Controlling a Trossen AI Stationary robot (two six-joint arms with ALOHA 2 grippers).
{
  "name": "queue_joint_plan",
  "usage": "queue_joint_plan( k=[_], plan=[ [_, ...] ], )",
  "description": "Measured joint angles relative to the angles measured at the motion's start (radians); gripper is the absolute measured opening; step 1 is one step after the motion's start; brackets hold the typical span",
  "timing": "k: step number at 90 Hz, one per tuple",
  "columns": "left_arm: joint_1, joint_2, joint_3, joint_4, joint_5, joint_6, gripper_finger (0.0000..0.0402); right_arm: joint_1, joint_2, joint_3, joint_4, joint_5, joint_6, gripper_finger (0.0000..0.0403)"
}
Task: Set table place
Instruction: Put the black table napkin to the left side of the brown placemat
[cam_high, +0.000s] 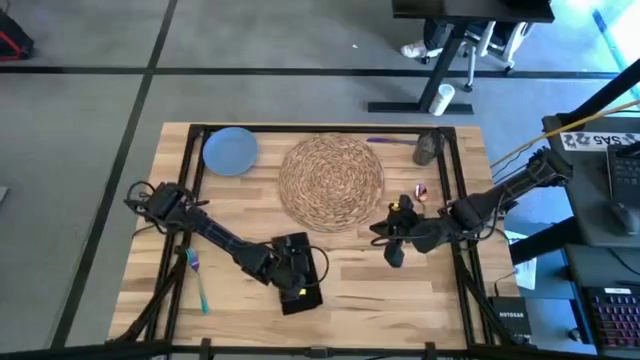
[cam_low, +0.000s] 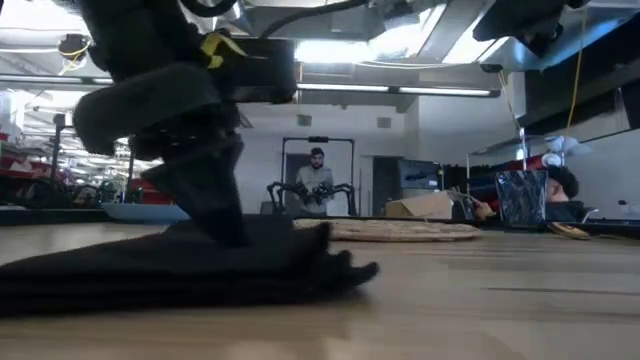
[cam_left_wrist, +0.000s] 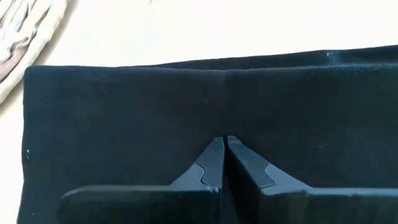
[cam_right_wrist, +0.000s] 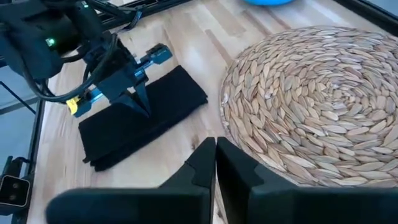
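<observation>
Where the high view hides it, left claw (cam_left_wrist: 224, 149) pinched onto black napkin (cam_left_wrist: 124, 124), right claw (cam_right_wrist: 215, 152) closed, empty, beside placemat (cam_right_wrist: 317, 99)

Table (cam_high: 400, 300): light butcher-block wood with darker planks, edged by a thin black frame. Round woven straw placemat (cam_high: 331, 182): tan, spiral weave of pale oval strands. Round plate (cam_high: 230, 150) near the far left corner: plain pale blue. Rectangular cloth napkin (cam_high: 300, 285) toward the near edge: solid black, no pattern. Fork (cam_high: 197, 280) near the left edge: teal. Both arms: dark, the left one bearing a yellow tag.
</observation>
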Motion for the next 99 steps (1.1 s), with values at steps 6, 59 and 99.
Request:
queue_joint_plan(
  k=[6, 59, 99],
  plan=[
    [0.000, -0.025, -0.002, -0.058, 0.005, 0.002, 0.0000, 0.000, 0.000, 0.000, 0.000, 0.000, 0.000, 0.0000],
    [-0.080, -0.208, -0.239, -0.128, -0.018, -0.195, 0.0000, 0.001, 0.000, 0.001, 0.001, -0.010, 0.006, 0.0000],
    [-0.109, -0.441, -0.463, -0.133, -0.014, -0.359, 0.0000, 0.001, 0.000, 0.001, 0.001, -0.009, 0.007, 0.0000]
  ],
)
